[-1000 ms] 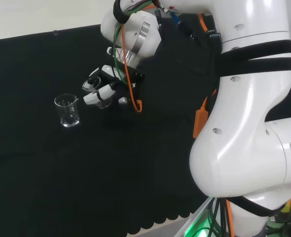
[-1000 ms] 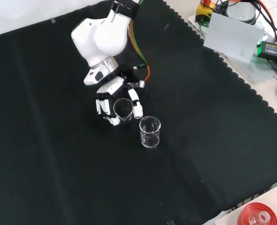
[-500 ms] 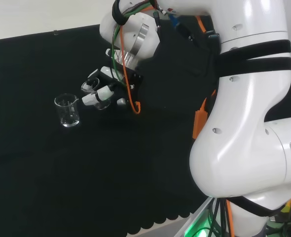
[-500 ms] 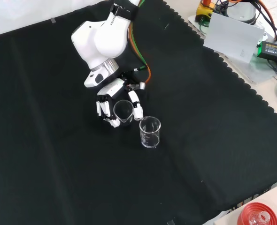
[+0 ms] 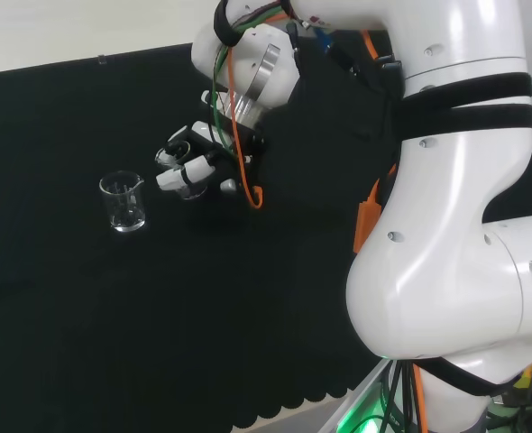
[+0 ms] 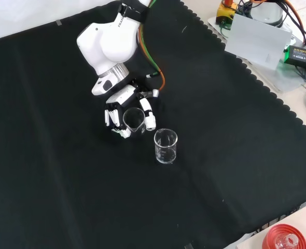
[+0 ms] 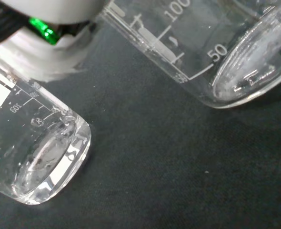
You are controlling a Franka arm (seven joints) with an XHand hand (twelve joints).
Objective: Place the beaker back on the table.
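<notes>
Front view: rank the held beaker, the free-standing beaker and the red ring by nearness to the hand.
1. Held beaker, inside the hand, whose fingers curl round it.
2. Free-standing beaker, just lower right of the hand.
3. Red ring, at the bottom right corner, off the cloth.

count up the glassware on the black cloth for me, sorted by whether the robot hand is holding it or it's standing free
Beaker held in the robot hand: 1
Beaker standing free on the black cloth: 1
Total: 2 clear beakers
</notes>
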